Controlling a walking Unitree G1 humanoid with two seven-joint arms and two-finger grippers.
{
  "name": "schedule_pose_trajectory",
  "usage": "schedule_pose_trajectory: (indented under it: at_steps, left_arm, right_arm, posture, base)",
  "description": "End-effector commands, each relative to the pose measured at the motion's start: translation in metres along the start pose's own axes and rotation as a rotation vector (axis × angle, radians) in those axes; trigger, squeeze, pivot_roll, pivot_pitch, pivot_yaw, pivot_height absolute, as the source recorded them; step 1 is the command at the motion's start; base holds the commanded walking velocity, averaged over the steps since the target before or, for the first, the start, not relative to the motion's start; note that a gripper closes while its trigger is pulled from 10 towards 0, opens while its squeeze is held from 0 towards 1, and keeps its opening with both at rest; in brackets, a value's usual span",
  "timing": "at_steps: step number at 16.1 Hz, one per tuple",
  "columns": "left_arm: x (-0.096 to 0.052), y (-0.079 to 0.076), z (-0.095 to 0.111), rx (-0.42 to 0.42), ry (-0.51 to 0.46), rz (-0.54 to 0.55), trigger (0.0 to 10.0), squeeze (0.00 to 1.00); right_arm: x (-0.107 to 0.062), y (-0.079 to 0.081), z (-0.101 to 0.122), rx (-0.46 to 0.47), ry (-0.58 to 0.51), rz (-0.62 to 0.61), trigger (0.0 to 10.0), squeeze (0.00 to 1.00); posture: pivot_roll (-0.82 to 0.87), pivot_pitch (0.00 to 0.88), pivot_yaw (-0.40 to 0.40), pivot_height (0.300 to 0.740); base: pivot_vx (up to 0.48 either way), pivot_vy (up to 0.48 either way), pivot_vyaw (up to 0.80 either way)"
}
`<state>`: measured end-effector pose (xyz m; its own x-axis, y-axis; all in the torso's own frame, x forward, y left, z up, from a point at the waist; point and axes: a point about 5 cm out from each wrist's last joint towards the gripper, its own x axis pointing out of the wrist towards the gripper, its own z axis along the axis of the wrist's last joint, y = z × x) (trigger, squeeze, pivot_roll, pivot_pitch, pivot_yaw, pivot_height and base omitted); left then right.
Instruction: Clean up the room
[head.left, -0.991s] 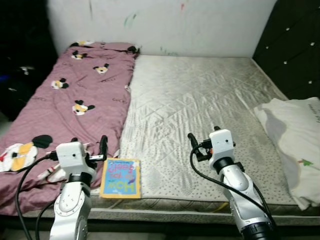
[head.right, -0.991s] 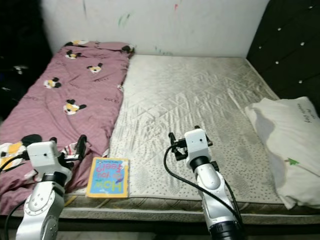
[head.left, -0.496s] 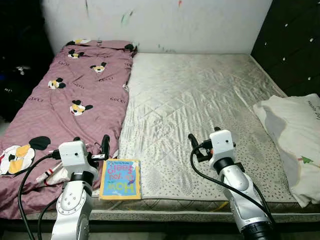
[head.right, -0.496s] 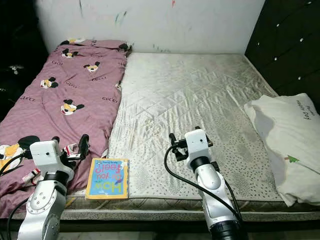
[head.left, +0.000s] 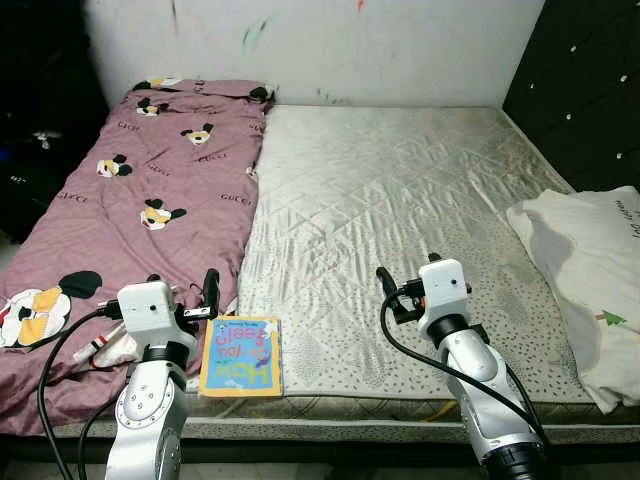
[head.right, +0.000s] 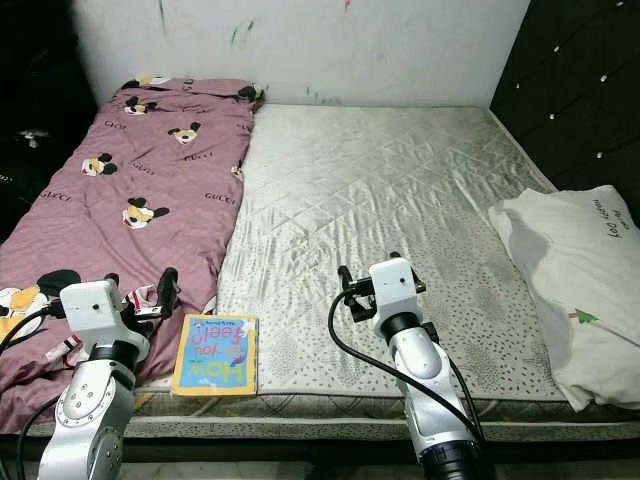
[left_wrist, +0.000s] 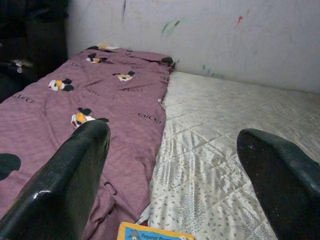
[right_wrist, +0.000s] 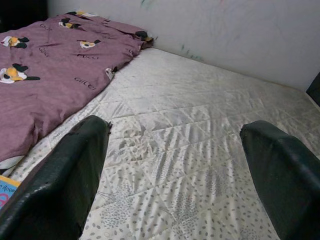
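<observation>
So the thing to tidy looks like the thin yellow-bordered children's book (head.left: 240, 356) with a blue cover and big colourful letters, lying flat right at the front edge of the bed, near its front left corner. Its left side sits just beside the edge of the mauve cartoon-mouse print blanket (head.left: 140, 200), which covers the whole left strip of the bare quilted off-white mattress (head.left: 400, 200) up to the white scribbled wall (head.left: 330, 45). A white pillow (head.left: 590, 270) hangs over the right edge. The middle and back of the mattress are wide open.

Left claw (head.left: 205, 298) hovers just beside the book's back left corner, fingers (left_wrist: 70, 180) spread wide apart, holding nothing. Right claw (head.left: 384, 290) hovers over the front middle of the mattress, fingers (right_wrist: 65, 175) also spread, holding nothing.
</observation>
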<state>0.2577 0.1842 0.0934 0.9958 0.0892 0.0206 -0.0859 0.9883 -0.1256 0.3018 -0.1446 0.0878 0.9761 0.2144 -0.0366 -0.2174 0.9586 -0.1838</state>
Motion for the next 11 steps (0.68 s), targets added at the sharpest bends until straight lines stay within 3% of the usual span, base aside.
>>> schedule_pose_trajectory:
  at_steps: [1,7,11]
  left_arm:
    - [0.0011,0.0009,-0.0020,-0.001,0.016,0.005,10.0,0.00]
    - [0.0021,0.0003,-0.0020,-0.006,0.017,-0.002,10.0,0.00]
    - [0.0026,-0.0002,-0.0022,-0.007,0.017,-0.004,10.0,0.00]
  right_arm:
    - [0.0023,0.0005,0.0015,-0.010,-0.007,0.010,10.0,0.00]
    - [0.0025,0.0004,0.0012,-0.009,-0.006,0.008,10.0,0.00]
    - [0.0030,0.0003,0.0008,-0.012,-0.004,0.009,10.0,0.00]
  posture:
    - [0.03,0.000,-0.029,0.740]
    - [0.03,0.000,-0.029,0.740]
    - [0.03,0.000,-0.030,0.740]
  base:
    - [0.000,0.000,0.00]
    - [0.000,0.000,0.07]
    - [0.000,0.276,0.00]
